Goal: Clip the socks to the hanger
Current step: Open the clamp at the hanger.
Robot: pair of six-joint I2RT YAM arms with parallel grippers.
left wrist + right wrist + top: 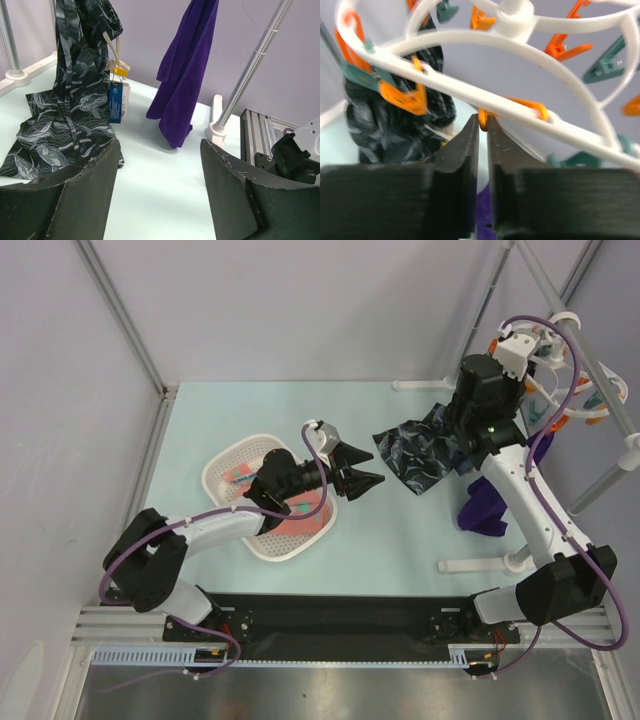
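Socks (pixel 303 521) in basket (pixel 224 456), navy cloth (pixel 75 100) printed SHARK

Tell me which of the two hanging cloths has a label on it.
The dark patterned cloth: a blue label hangs at its edge. The plain purple cloth beside it shows none.

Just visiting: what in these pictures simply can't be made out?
Socks: top view, the left arm covers most of the basket, so their count is unclear.
Right tool: right wrist view, blurred; whether it pinches the orange peg is unclear.
Hanger: cut off by the right wrist view's edges; far and small in the top view.
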